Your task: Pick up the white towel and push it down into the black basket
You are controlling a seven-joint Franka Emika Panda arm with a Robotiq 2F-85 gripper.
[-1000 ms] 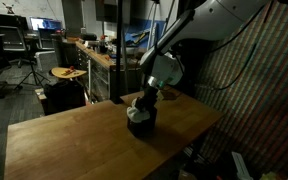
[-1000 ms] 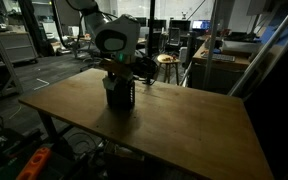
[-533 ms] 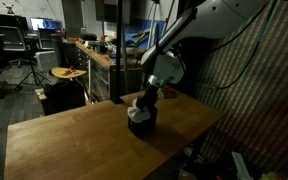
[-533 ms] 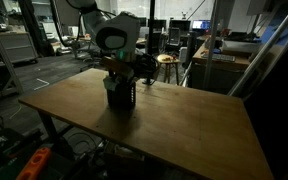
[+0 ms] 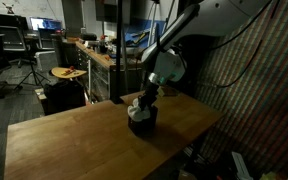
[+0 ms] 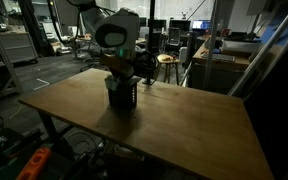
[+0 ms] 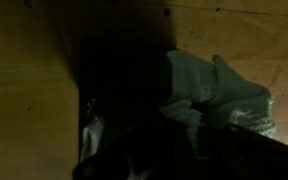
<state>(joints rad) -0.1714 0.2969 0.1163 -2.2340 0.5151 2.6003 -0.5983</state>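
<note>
The black basket (image 5: 141, 123) (image 6: 121, 96) stands on the wooden table (image 5: 64, 140) (image 6: 189, 120), in both exterior views. My gripper (image 5: 144, 104) (image 6: 119, 78) points down at a slight tilt into its top and is shut. A pale bit of the white towel (image 5: 135, 107) shows at the basket's rim beside the fingers. In the wrist view the towel (image 7: 219, 95) is a crumpled grey-white bunch at the right, against the basket's dark inside (image 7: 114, 85). The fingers are lost in shadow, so I cannot tell whether cloth is pinched between them.
The room is dim. The basket sits near the table's far side, with bare wood around it. A round stool (image 5: 68, 73) (image 6: 166, 60), benches and chairs stand beyond the table. A patterned panel (image 5: 259, 90) rises beside the table.
The jaws have closed. The arm stays over the basket with hardly any movement, and the basket has not shifted.
</note>
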